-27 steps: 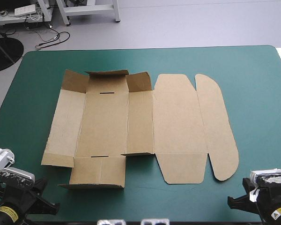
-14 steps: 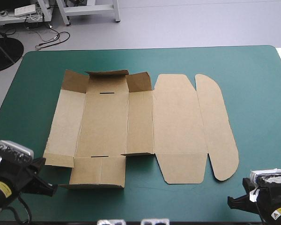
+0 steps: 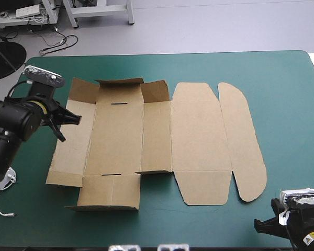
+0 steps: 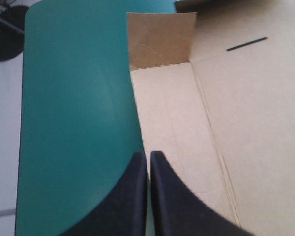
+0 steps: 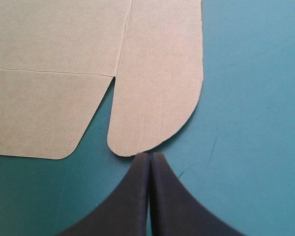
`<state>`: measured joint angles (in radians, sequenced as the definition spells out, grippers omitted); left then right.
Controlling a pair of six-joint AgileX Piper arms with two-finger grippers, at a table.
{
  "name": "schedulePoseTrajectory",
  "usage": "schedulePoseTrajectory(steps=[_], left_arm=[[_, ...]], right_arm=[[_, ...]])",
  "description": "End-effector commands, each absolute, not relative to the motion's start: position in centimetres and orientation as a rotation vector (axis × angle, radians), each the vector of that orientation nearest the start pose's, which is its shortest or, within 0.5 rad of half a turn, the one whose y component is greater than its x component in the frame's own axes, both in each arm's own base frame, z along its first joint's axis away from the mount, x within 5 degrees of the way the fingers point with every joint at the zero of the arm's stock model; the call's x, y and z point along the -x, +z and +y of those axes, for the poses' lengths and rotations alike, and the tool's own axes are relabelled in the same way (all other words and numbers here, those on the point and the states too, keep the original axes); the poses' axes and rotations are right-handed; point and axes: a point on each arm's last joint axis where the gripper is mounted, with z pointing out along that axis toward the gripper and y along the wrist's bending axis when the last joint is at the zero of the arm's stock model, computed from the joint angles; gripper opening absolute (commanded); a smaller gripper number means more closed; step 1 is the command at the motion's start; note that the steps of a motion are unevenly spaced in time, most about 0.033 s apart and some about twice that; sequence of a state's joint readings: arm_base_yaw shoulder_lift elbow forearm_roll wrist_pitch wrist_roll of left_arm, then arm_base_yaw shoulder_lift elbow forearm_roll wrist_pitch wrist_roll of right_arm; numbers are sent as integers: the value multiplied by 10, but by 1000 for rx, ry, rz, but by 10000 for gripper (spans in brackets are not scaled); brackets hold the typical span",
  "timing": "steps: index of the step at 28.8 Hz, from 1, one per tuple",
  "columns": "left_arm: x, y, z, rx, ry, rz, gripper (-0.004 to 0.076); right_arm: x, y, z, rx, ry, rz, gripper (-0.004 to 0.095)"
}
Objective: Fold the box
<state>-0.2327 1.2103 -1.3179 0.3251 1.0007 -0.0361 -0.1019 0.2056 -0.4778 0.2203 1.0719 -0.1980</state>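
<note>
The brown box (image 3: 199,141) lies spread flat mid-frame on the teal-green table (image 3: 282,94). The left gripper (image 3: 68,125), fingers together, hangs over its left edge. The right gripper (image 3: 261,226), also closed, sits lower right.

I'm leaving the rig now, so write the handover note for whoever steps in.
Left gripper: black fingers shut, empty, at the left edge of the brown cut-board box, by its left side panel.
Right gripper: shut, empty, at the table's near right corner, just short of the rounded lid flap.
Box: spread nearly flat on the teal-green table cover; only the far flaps stand up a little.
Done: no wall raised or tucked.
Left: all the folding.
</note>
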Motion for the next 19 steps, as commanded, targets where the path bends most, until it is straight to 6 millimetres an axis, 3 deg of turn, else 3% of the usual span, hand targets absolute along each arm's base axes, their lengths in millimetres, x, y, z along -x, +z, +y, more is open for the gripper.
schedulePoseTrajectory(steps=[1, 2, 8, 12, 19], left_arm=[[-253, 429, 2, -137, 213, 2264, 16], [-257, 425, 21, -56, 152, 2297, 16], [-258, 394, 90, 278, -215, 2429, 16], [-259, 370, 111, 320, -496, 2507, 16], [-276, 337, 124, 371, -567, 2599, 16]], right_arm=[[-32, 280, 15, 85, 120, 2194, -20], [-32, 280, 15, 85, 120, 2194, -20], [-33, 280, 15, 84, 120, 2195, -20], [-33, 280, 15, 84, 120, 2195, -20], [-33, 280, 15, 84, 120, 2195, -20]])
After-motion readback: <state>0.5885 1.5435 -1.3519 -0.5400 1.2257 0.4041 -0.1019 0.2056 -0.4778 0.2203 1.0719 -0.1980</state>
